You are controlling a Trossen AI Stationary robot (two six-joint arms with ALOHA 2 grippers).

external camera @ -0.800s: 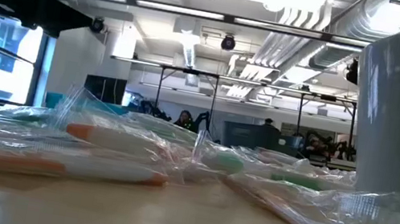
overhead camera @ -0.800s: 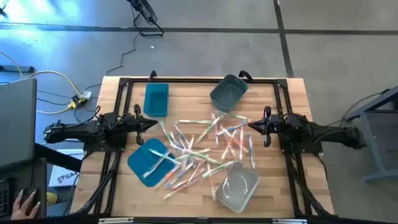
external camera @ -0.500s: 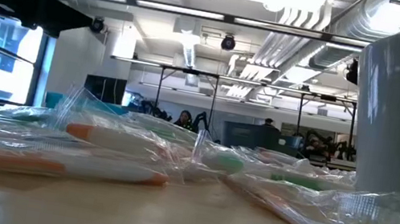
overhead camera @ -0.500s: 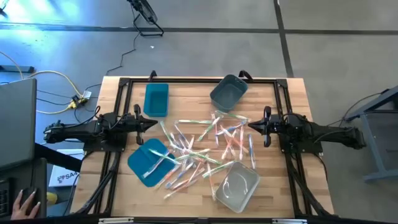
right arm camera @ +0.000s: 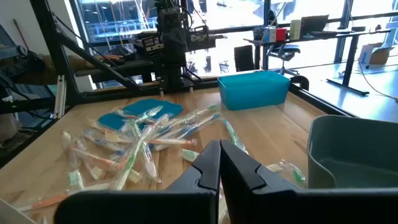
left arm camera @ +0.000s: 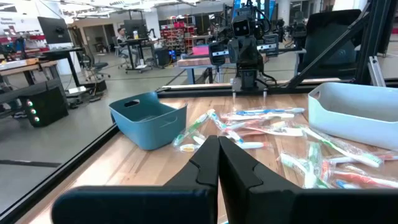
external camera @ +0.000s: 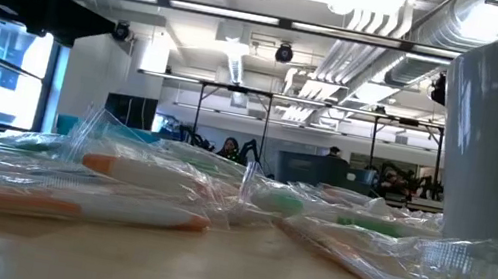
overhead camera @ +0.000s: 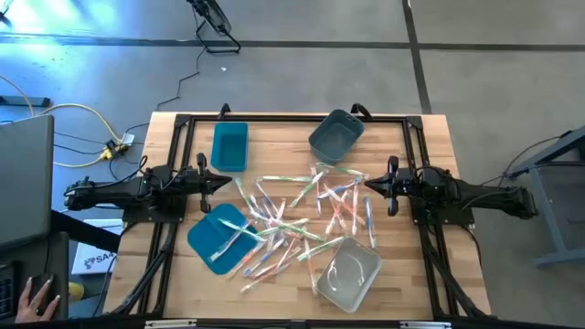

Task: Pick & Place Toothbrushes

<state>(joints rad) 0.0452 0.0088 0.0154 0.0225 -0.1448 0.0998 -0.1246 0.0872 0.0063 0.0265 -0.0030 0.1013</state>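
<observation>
Evidently nothing is sorted yet: the toothbrushes (overhead camera: 297, 219) lie scattered mid-tabletop (overhead camera: 274, 292), a few across the flat teal lid (overhead camera: 218, 236), and the clear bin (overhead camera: 347, 277) near the front looks empty. Further back, the left gripper (overhead camera: 223, 181) and right gripper (overhead camera: 369, 184) flank the pile, fingers pressed together holding nothing, while the teal bin (overhead camera: 229, 146) and grey bin (overhead camera: 335, 135) at the far edge hold no brushes.

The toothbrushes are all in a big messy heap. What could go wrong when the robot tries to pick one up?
1. The toothbrushes lie crossed over one another in crinkly wrappers, so a pinch may lift two at once or drag neighbours along.
2. Some rest on the flat teal lid and against the clear bin, so pulling one could nudge those.
3. Both the left gripper and right gripper are shut, so they must open first.
</observation>
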